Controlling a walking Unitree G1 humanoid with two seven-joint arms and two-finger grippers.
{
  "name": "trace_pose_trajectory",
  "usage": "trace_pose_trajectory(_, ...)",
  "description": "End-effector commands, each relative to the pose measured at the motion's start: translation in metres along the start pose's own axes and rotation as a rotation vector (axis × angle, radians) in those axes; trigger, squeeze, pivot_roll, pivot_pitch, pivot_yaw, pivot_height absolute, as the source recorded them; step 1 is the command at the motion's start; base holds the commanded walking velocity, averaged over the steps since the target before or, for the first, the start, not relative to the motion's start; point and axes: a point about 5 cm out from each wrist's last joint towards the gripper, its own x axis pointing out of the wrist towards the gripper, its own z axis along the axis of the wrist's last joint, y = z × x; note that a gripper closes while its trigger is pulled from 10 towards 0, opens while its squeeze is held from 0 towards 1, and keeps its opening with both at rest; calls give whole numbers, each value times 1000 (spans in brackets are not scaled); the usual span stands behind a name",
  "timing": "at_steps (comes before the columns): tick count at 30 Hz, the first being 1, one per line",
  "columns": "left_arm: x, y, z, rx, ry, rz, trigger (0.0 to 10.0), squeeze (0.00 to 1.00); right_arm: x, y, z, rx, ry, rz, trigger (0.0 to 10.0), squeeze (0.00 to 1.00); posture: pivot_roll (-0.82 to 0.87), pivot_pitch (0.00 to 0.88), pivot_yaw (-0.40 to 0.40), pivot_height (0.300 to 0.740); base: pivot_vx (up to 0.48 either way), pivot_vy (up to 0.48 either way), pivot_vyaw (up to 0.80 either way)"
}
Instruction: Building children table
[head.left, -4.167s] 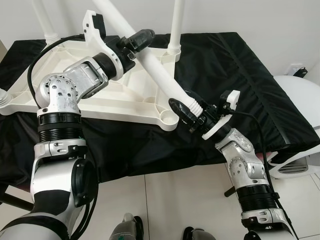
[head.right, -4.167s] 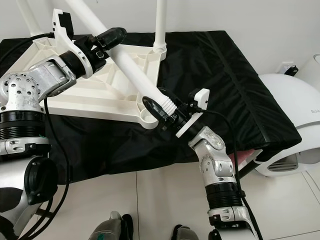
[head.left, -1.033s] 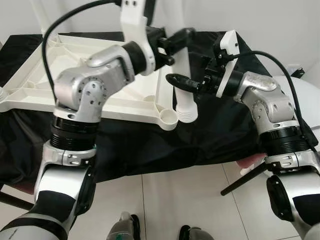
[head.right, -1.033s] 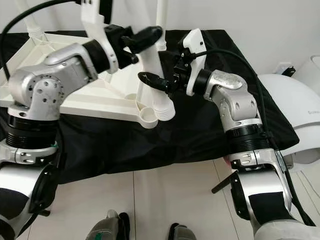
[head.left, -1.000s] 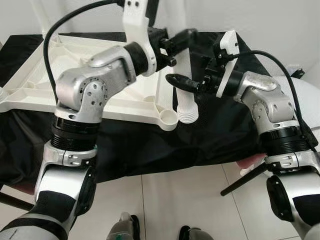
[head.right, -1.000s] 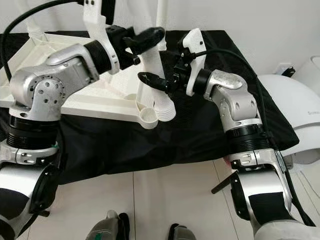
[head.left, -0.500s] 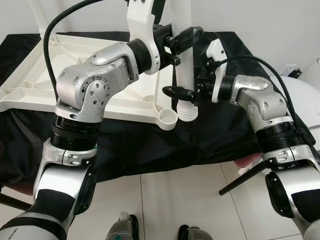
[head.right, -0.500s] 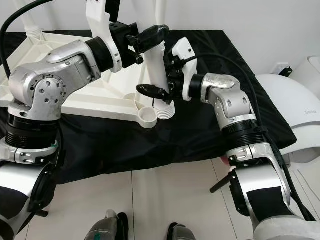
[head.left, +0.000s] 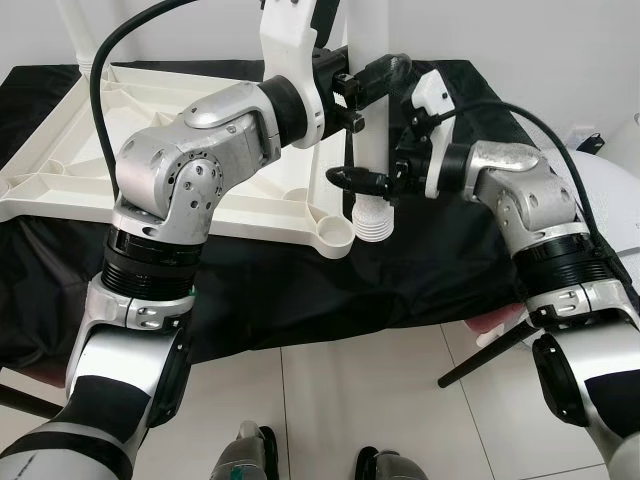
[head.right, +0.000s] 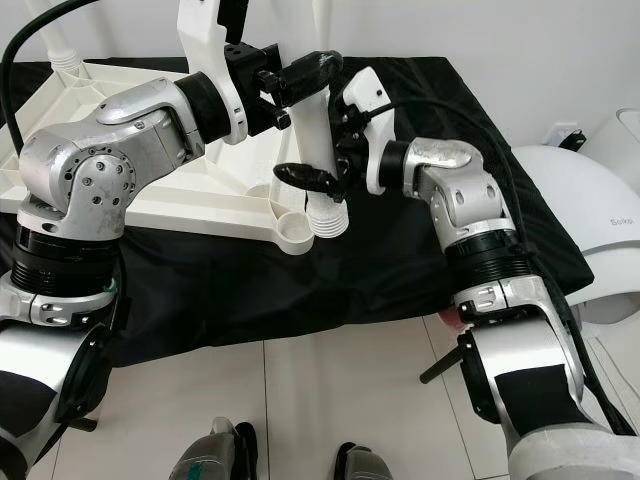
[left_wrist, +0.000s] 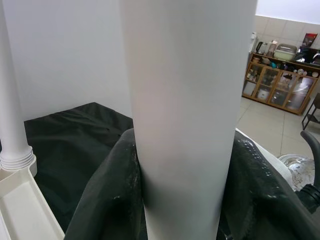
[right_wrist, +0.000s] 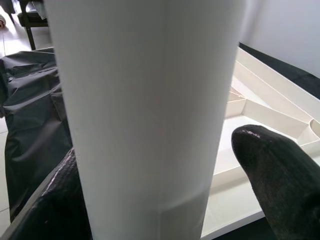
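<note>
An upturned white table top (head.left: 60, 170) lies on a surface covered in black cloth (head.left: 450, 260). A loose white leg (head.left: 369, 130) stands upright, its threaded end (head.left: 374, 222) just to the right of the empty corner socket (head.left: 334, 235). My left gripper (head.left: 370, 80) is shut on the leg high up. My right gripper (head.left: 365, 182) is open around it lower down, just above the threads. Both wrist views look close along the leg (left_wrist: 185, 125) (right_wrist: 145, 125) between black fingers (right_wrist: 280, 185).
A fitted leg (head.right: 55, 35) rises from the table top's far left corner, another (left_wrist: 12, 125) stands near the back. A white rounded appliance (head.right: 590, 230) sits on the floor at the right. A black rod (head.left: 480, 352) slants below the cloth's right edge. Tiled floor lies in front.
The leg went from slanted to upright, its threaded end now beside the corner socket. In the last second my right gripper slid lower on it.
</note>
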Motion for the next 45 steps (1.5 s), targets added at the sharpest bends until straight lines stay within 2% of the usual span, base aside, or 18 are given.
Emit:
trace_pose_trajectory(1, 2, -13, 11, 48, -23, -113, 10000, 0, -4, -5, 7, -24, -4, -9, 8392, 0, 30, 104, -63, 740, 0, 0, 0)
trace_pose_trajectory(3, 2, -13, 11, 50, -24, -114, 10000, 0, -4, -5, 7, -23, -3, -9, 8392, 0, 30, 104, -63, 740, 0, 0, 0)
trace_pose_trajectory(4, 2, -13, 11, 50, -24, -115, 10000, 0, -4, -5, 6, -24, -1, -6, 5922, 0, 30, 104, -63, 740, 0, 0, 0)
trace_pose_trajectory(5, 2, -13, 11, 52, -25, -115, 10000, 0, -4, -5, 6, -23, 1, -3, 4627, 0, 31, 105, -64, 740, 0, 0, 0)
trace_pose_trajectory(6, 2, -13, 11, 52, -25, -115, 10000, 0, -4, -5, 6, -23, 1, -3, 4627, 0, 31, 105, -64, 740, 0, 0, 0)
trace_pose_trajectory(7, 2, -13, 11, 52, -25, -115, 10000, 0, -4, -4, 5, -21, 3, 3, 0, 0, 31, 104, -65, 740, 0, 0, 0)
trace_pose_trajectory(24, 4, -16, 9, 61, -12, -140, 10000, 0, -6, -5, 5, -23, 8, 15, 0, 0, 23, 120, -63, 740, 0, 0, 0)
trace_pose_trajectory(25, 4, -17, 9, 45, -15, -148, 10000, 1000, -5, -6, 5, -21, 5, 4, 0, 0, 24, 121, -63, 740, 0, 0, 0)
trace_pose_trajectory(28, 5, -21, 8, -3, -30, -173, 10000, 1000, -5, -6, 6, -21, -5, -1, 0, 0, 23, 122, -60, 740, 0, 0, 0)
trace_pose_trajectory(29, 5, -22, 8, -21, -35, -179, 10000, 1000, -5, -6, 6, -18, -9, -3, 3843, 0, 23, 123, -59, 740, 0, 0, 0)
trace_pose_trajectory(30, 5, -23, 9, -29, -39, -183, 10000, 1000, -5, -7, 6, -16, -12, -8, 10000, 0, 23, 123, -59, 740, 0, 0, 0)
trace_pose_trajectory(34, 5, -24, 9, -38, -44, -182, 10000, 1000, -5, -8, 6, -10, -12, -22, 10000, 0, 24, 123, -59, 740, 0, 0, 0)
trace_pose_trajectory(40, 4, -16, 11, -82, -65, -127, 10000, 1000, -5, -13, 7, 1, -26, -65, 10000, 0, 29, 126, -58, 740, 0, 0, 0)
trace_pose_trajectory(41, 3, -12, 12, -106, -78, -96, 10000, 922, -5, -14, 7, 4, -35, -83, 10000, 0, 31, 125, -57, 740, 0, 0, 0)
trace_pose_trajectory(42, 1, -5, 13, -125, -96, -48, 10000, 0, -6, -16, 6, 11, -44, -107, 10000, 0, 32, 124, -57, 740, 0, 0, 0)
trace_pose_trajectory(43, 1, -5, 13, -125, -96, -48, 10000, 0, -6, -16, 6, 11, -44, -107, 10000, 0, 32, 124, -57, 740, 0, 0, 0)
trace_pose_trajectory(45, -3, 9, 14, -182, -126, 42, 10000, 0, -8, -20, 5, 21, -63, -153, 10000, 0, 34, 124, -57, 740, 0, 0, 0)
